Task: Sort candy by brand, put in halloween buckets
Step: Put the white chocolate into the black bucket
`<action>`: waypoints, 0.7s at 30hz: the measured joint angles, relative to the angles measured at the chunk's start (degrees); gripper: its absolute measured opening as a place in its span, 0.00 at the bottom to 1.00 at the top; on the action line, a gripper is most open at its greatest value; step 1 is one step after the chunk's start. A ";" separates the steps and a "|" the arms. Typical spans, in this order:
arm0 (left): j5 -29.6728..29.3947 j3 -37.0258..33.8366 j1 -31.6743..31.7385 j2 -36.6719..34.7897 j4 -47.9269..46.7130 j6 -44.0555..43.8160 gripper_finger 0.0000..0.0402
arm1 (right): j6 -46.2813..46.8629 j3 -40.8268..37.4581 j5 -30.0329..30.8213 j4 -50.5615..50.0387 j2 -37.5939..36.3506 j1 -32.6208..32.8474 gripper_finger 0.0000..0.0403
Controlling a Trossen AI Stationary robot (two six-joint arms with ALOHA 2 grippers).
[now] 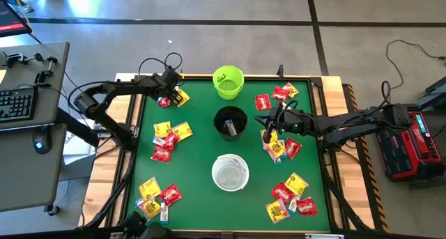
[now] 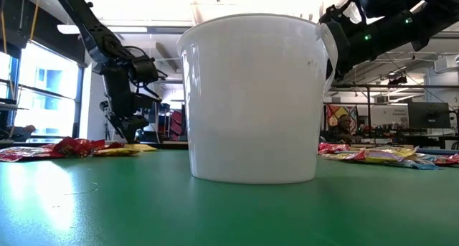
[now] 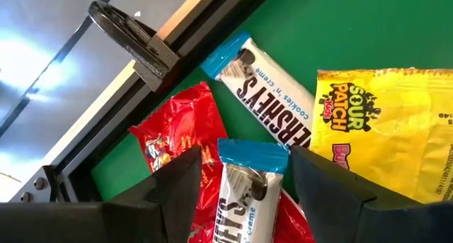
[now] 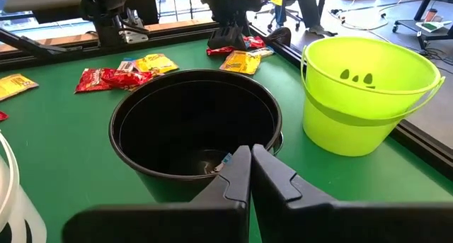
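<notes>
Glossy, crinkled candy packets are scattered in clusters over the green felt-like worktop (image 1: 195, 162). The left pincer (image 3: 244, 183) is seen with fingers apart, straddling a blue-and-white bar (image 3: 241, 193) that lies on a red packet (image 3: 180, 133), beside a yellow packet (image 3: 386, 130); this detail is shown only by the left wrist view. The right pincer (image 4: 250, 168), fingers pressed together, is held at the smooth black bucket (image 4: 195, 126), near the lime green bucket (image 4: 364, 94). The white bucket (image 2: 254, 95) fills the low view.
</notes>
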 joint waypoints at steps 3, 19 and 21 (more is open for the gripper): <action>0.67 0.00 0.00 0.00 0.02 0.16 0.50 | 0.00 0.00 0.00 0.00 0.00 0.00 0.00; 2.74 -0.04 1.51 0.00 0.80 2.81 0.25 | -0.01 0.02 0.01 0.00 0.00 0.00 0.00; 2.70 -0.04 1.51 0.00 0.78 3.40 0.22 | 0.00 0.02 0.02 0.01 0.00 0.00 0.00</action>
